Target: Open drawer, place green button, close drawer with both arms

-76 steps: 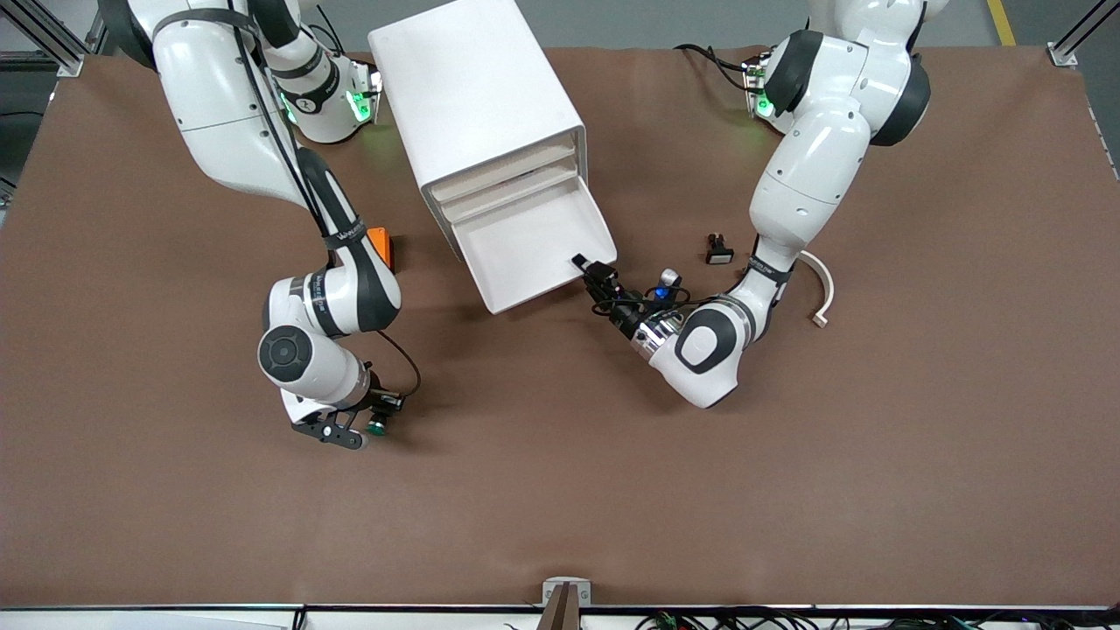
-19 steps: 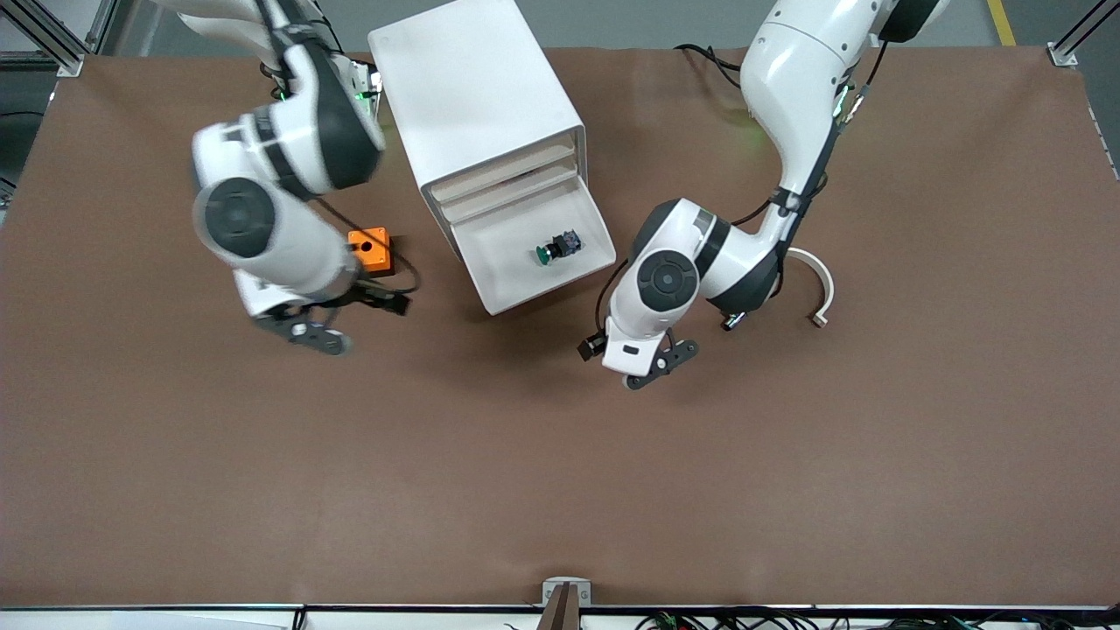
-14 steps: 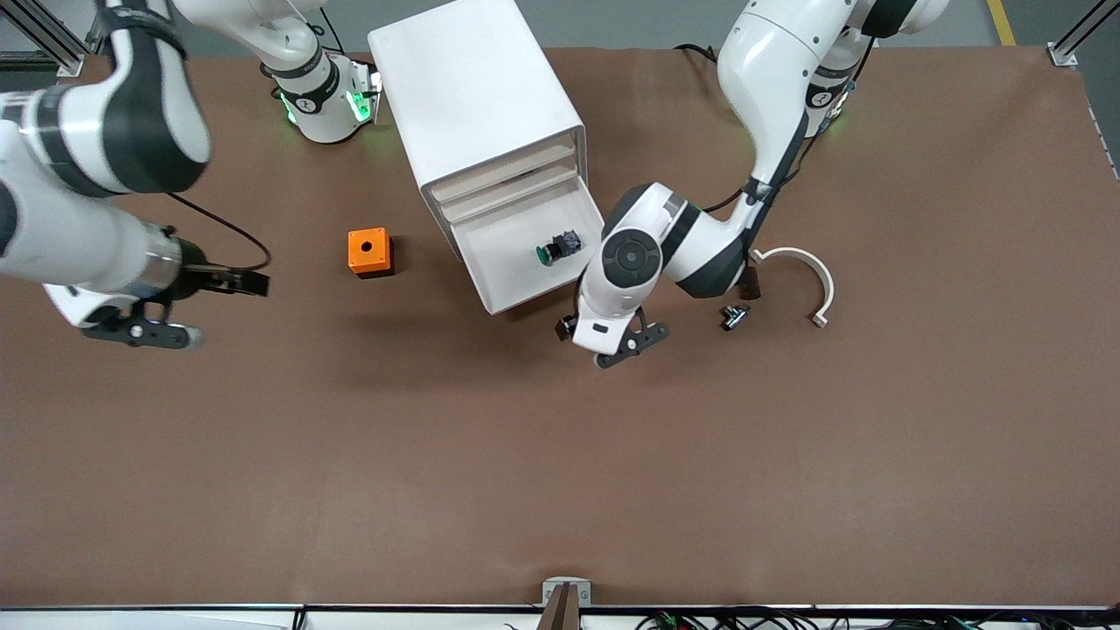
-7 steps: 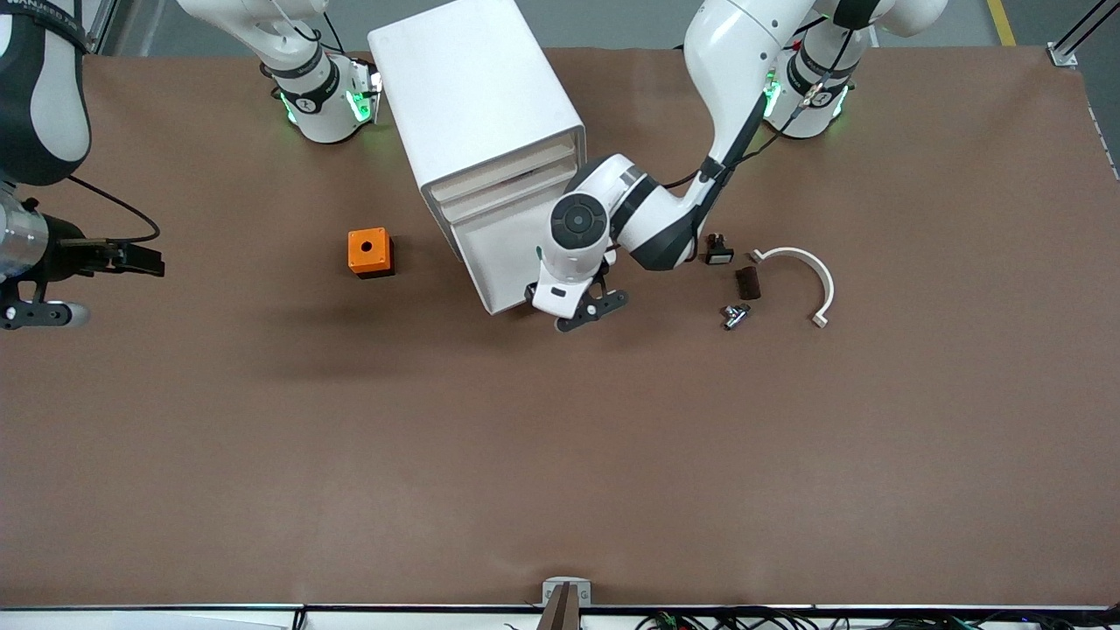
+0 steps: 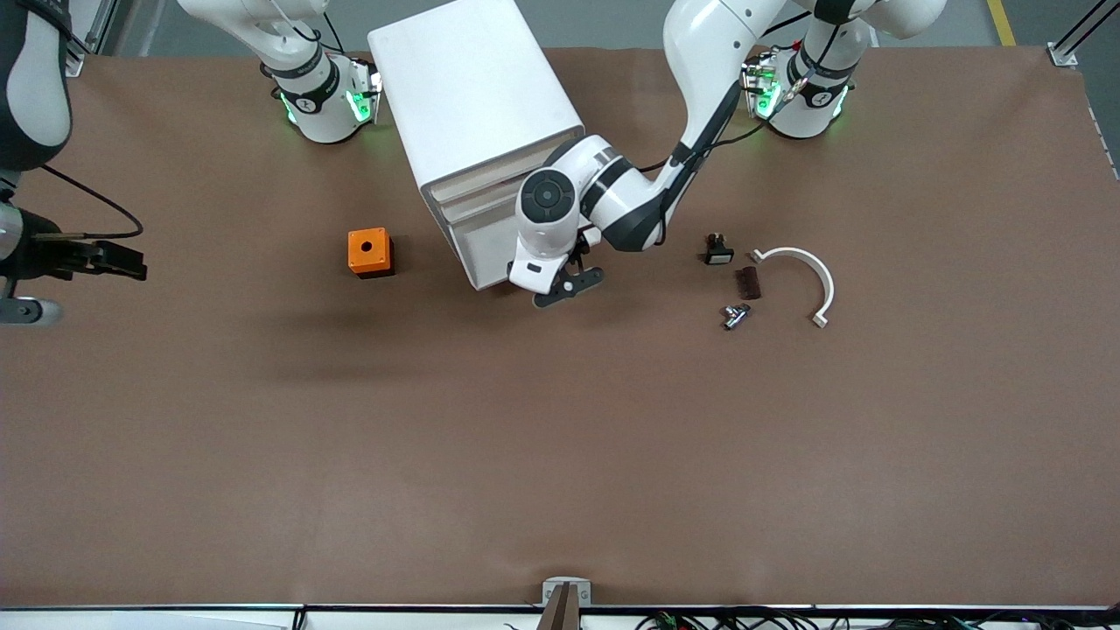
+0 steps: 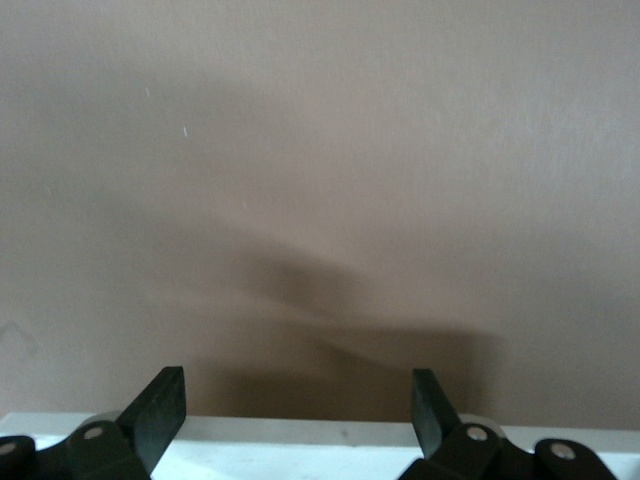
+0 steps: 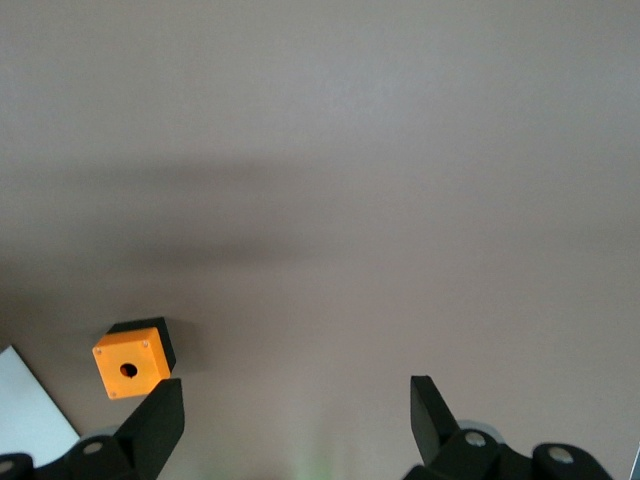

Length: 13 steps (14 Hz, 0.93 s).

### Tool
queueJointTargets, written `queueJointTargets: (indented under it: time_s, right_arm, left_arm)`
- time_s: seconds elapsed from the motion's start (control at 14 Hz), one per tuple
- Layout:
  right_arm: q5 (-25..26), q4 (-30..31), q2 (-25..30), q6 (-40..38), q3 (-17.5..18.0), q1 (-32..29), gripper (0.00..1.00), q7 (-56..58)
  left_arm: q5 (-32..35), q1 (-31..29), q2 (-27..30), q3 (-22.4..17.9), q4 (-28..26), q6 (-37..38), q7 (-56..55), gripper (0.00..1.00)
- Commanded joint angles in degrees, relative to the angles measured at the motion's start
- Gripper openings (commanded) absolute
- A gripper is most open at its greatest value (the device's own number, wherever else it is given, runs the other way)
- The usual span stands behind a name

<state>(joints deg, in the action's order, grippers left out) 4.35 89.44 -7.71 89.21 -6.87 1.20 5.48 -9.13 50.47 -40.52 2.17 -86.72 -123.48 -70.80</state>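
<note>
The white cabinet (image 5: 472, 87) stands near the robots' bases. Its third drawer (image 5: 477, 254) sticks out partway. My left gripper (image 5: 567, 287) is open at the drawer's front edge. In the left wrist view the gripper (image 6: 298, 385) is open, with the drawer's white front edge (image 6: 300, 445) between its fingers. The green-capped button is hidden under the left wrist. My right gripper (image 5: 26, 311) is open and empty, high over the table at the right arm's end. The right wrist view shows it (image 7: 298, 395) open.
An orange box with a hole (image 5: 368, 251) sits beside the cabinet toward the right arm's end; it also shows in the right wrist view (image 7: 130, 362). Toward the left arm's end lie a white-capped black button (image 5: 718, 252), a brown piece (image 5: 749, 282), a metal part (image 5: 734, 315) and a white curved strip (image 5: 809, 271).
The button lies in the drawer, dropped by the right gripper. My left gripper moved to the drawer's front edge and the drawer slid partway in. The right arm swung up and away.
</note>
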Motion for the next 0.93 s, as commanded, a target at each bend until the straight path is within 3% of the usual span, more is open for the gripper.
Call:
queueJointTargets:
  time_s: [0.0, 0.29, 0.86]
  right_arm:
    - [0.75, -4.27, -0.73, -1.06, 1.16, -1.03, 1.0, 0.15]
    - [-1.61, -5.5, 0.15, -6.92, 1.6, -0.86, 1.0, -0.12]
    - [-4.78, -3.48, 4.46, -7.74, 1.51, -0.77, 1.0, -3.35]
  left_arm:
    - [-0.27, 1.12, 0.27, 1.52, -0.73, -0.45, -2.4, 0.99]
    - [-2.56, 1.13, 0.27, 4.07, -1.87, -0.45, -2.76, 0.99]
    - [-12.76, 0.86, -0.17, 4.95, -2.75, -0.36, -1.88, 0.99]
